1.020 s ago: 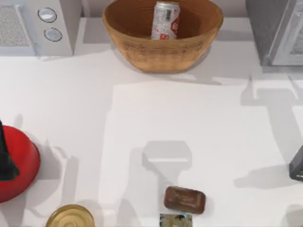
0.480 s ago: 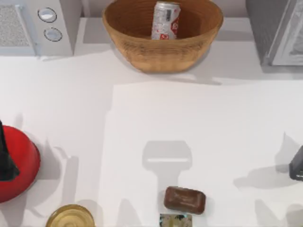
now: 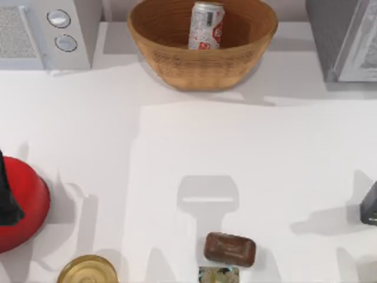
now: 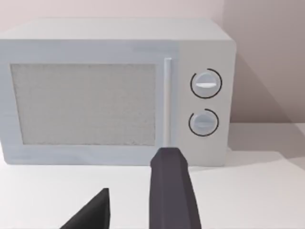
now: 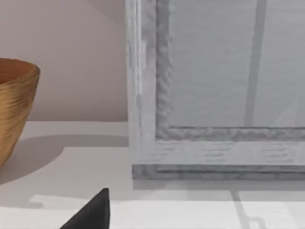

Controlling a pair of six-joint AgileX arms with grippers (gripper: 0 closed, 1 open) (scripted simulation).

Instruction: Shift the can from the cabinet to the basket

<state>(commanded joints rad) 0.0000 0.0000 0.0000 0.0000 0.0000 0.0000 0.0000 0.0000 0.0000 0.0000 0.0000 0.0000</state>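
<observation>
The can (image 3: 206, 25), silver-white with red markings, stands leaning inside the tan wicker basket (image 3: 177, 62) at the back middle of the table, free of both grippers. The basket's rim (image 5: 14, 71) also shows in the right wrist view. The cabinet (image 3: 347, 41) stands at the back right, close in front of the right wrist camera (image 5: 214, 95). My right gripper (image 3: 370, 203) sits at the table's right edge, far from the can, open and empty. My left gripper (image 3: 7, 194) is parked at the left edge, its fingers (image 4: 171, 191) apart and facing the microwave.
A white microwave (image 3: 47, 32) stands at the back left. A red round object (image 3: 29, 206) lies under the left gripper. A gold-topped container (image 3: 88, 271), a brown bar (image 3: 230, 249) and a small printed box (image 3: 219, 275) sit along the front edge.
The right arm's shadow has slid off to the right across the table. The can and the basket have not moved, and the left arm is still.
</observation>
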